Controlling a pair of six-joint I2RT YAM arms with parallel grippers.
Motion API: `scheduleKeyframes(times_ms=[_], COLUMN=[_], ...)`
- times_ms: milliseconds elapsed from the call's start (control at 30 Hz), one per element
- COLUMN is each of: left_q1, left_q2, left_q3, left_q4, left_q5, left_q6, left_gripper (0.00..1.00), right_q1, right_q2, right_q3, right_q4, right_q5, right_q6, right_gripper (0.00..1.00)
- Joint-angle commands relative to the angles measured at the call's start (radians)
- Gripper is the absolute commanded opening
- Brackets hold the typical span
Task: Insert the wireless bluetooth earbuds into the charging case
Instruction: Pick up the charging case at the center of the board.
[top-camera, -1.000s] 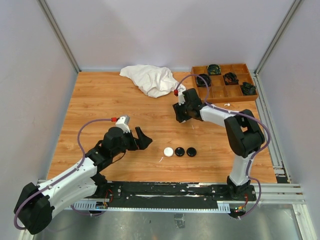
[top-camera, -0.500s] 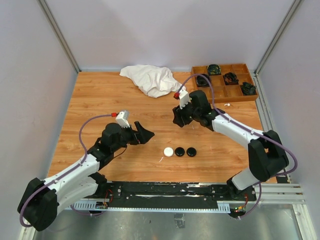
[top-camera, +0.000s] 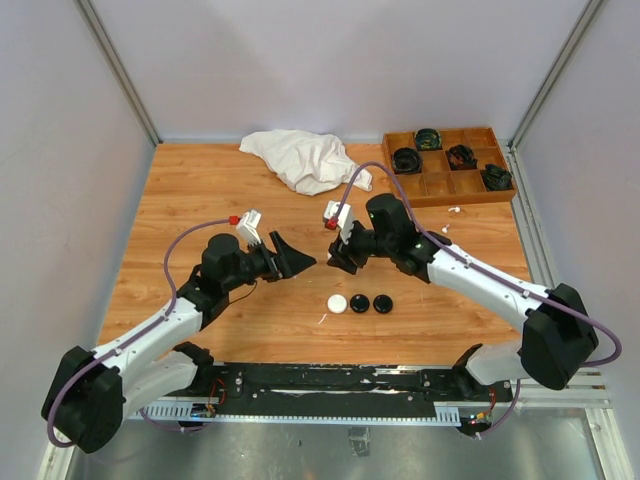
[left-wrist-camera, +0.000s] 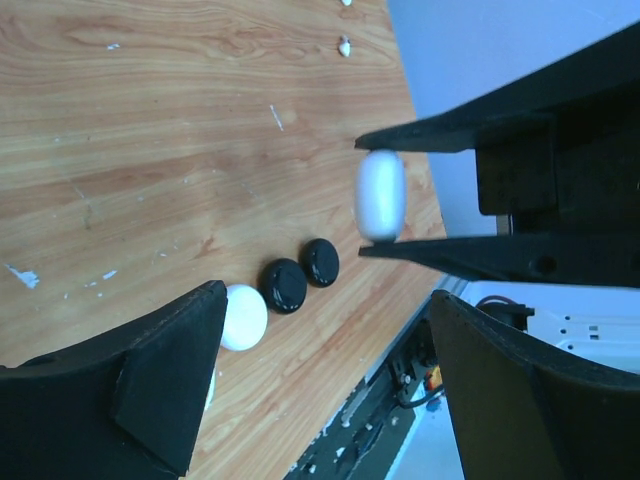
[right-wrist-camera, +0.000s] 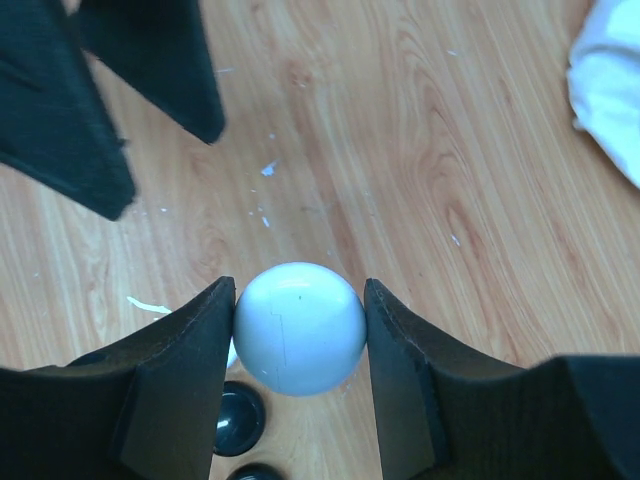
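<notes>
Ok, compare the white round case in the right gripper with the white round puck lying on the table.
The white round case is clamped in the right gripper, held off the wood; the white round puck lies flat on the wooden table. The held case is alone; the puck sits beside two black round pucks in a row. Both are white, round and smooth.

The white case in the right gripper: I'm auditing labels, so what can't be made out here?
White case: its sides, right wrist view, covered by fingers of the right gripper.
Earbuds: top view, white specks too small to identify.
White puck: left wrist view, partly behind a finger of the left gripper.
</notes>
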Motion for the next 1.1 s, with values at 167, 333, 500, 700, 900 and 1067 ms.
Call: scheduleKeyframes(times_ms=[167, 333, 500, 700, 900, 1067], left_q1=[0.016, 0.016, 0.016, 0.016, 0.015, 0.016], left_q2=[0.037, 0.060, 0.085, 0.122, 0.141, 0.149], left_q3=[0.053, 0.044, 0.021, 0.011, 0.005, -0.001], left_q4=[0.030, 0.056, 0.121, 0.173, 0.173, 0.174], left_q5=[0.106, 0.141, 0.173, 0.215, 0.227, 0.232], left_q6=[-0.073, -0.088, -0.107, -0.127, -0.123, -0.126], left_gripper=[0.84, 0.78, 0.68, 0.58, 0.54, 0.46], right_q1=[0.101, 0.128, 0.157, 0.171, 0.174, 0.178], right_q2=[-0.015, -0.009, 0.002, 0.015, 0.025, 0.032], right_q3=[0.002, 0.012, 0.027, 0.043, 0.062, 0.080], right_q4=[-0.001, 0.006, 0.001, 0.003, 0.011, 0.014], right_q5=[-0.062, -0.061, -0.054, -0.052, -0.056, -0.067], right_q6=[-0.108, -0.114, -0.124, -0.132, -0.139, -0.145], right_gripper=[0.39, 0.39, 0.40, 0.40, 0.40, 0.40])
